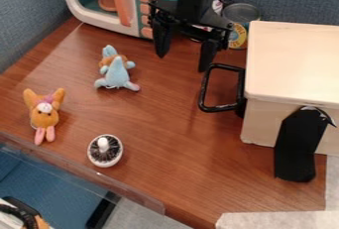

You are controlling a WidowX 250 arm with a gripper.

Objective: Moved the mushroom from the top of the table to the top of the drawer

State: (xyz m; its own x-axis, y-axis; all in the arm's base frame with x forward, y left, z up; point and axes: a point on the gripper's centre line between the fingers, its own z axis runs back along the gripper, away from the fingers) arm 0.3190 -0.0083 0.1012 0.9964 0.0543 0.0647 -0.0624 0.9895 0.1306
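Mushroom (104,150), a white toy, rests stem up on the wooden counter (165,139) at the lower left of the frame, near a clear panel (92,177) at the edge. The gripper (183,61) hangs at upper centre, its jaws spread wide and holding nothing. The step in hand looks to be the approach: a move toward the lower left, high enough to pass over the blue plush toy (116,74) — then a straight descent, centred on the stem. Closing gently on the stem, or squarely across the cap, should serve best; an off-centre touch could tip or roll the piece toward the panel. The orange plush toy (45,116) sits to its left, leaving reason to keep the jaws narrow on that side. Carrying it right calls for a lift above the black handle (204,90) and the pale drawer (295,62) — the rounded cap may rock if let go early.
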